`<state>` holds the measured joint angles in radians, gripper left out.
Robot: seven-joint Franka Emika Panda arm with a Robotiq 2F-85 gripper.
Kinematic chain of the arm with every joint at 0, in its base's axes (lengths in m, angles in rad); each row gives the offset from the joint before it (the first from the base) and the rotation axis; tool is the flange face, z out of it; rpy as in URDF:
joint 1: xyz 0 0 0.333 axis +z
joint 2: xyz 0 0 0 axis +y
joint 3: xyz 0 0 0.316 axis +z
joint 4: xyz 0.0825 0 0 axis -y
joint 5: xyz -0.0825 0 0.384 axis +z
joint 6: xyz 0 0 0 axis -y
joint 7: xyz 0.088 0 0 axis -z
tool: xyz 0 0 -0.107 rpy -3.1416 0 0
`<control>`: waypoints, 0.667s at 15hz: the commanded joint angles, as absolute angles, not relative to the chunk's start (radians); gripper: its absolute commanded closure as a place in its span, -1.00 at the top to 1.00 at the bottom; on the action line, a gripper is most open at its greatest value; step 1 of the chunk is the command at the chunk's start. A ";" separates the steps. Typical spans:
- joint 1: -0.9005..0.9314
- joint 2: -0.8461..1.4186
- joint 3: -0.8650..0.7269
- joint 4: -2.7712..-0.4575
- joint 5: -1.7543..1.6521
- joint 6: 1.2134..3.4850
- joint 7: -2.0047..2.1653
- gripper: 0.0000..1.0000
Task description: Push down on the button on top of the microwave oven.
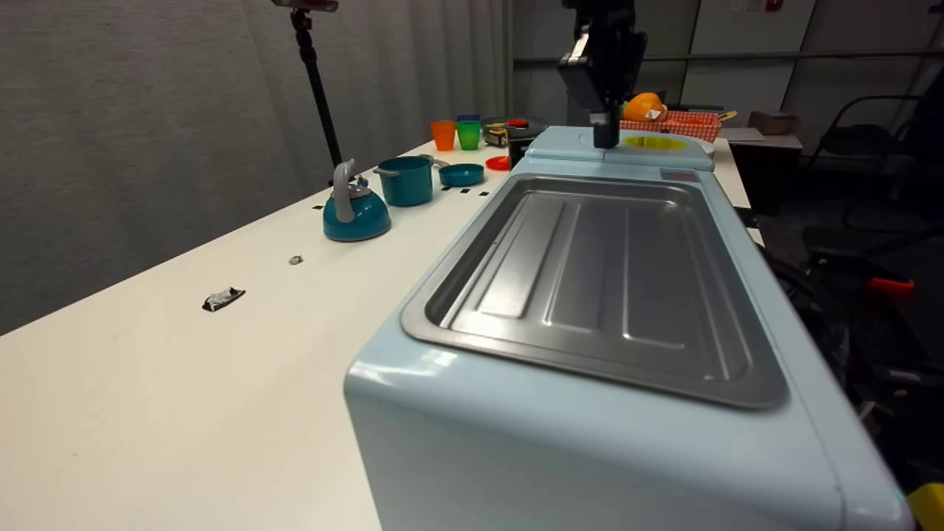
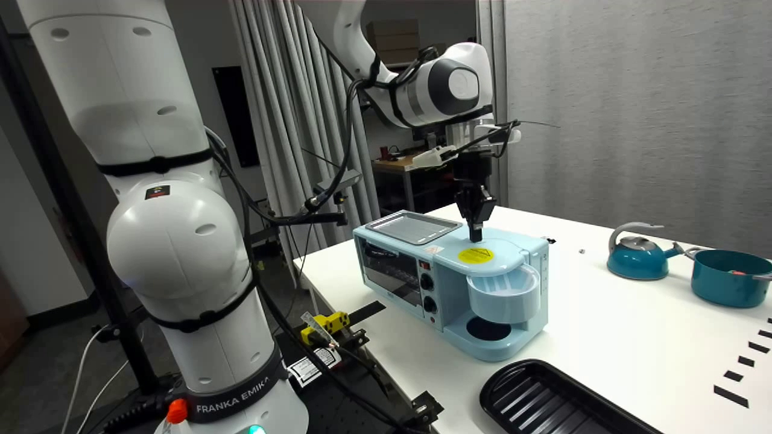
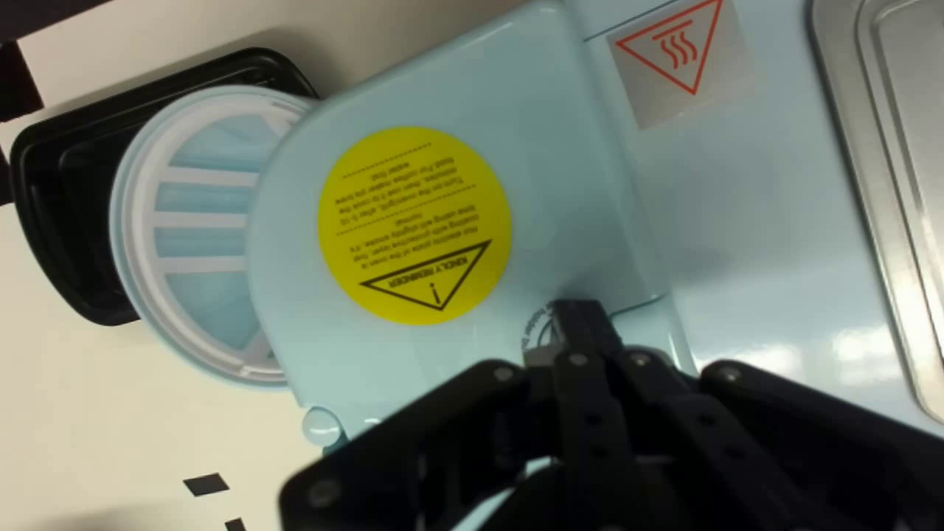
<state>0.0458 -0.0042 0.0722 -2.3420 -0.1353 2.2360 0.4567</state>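
Smooth table (image 2: 603, 337); gripper (image 2: 476, 234) perhaps touching oven (image 2: 451, 283).

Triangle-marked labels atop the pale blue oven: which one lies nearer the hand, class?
The round yellow label; the pale label with the red triangle lies farther from the hand, nearer the metal tray.

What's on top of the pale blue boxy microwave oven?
A grey ribbed metal panel, a round yellow sticker and a red-triangle label. What lies directly beneath the black gripper cannot be seen.
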 commanded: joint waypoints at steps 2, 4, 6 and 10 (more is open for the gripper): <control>0.058 0.037 0.079 -2.459 -0.214 2.359 0.528 -1.00; 0.057 0.032 0.084 -2.461 -0.236 2.367 0.540 -1.00; 0.056 0.031 0.087 -2.452 -0.250 2.364 0.554 -1.00; 0.052 0.033 0.084 -2.407 -0.234 2.340 0.546 -1.00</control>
<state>0.0541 -0.0369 0.0898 -2.3950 -0.2252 2.3000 0.5223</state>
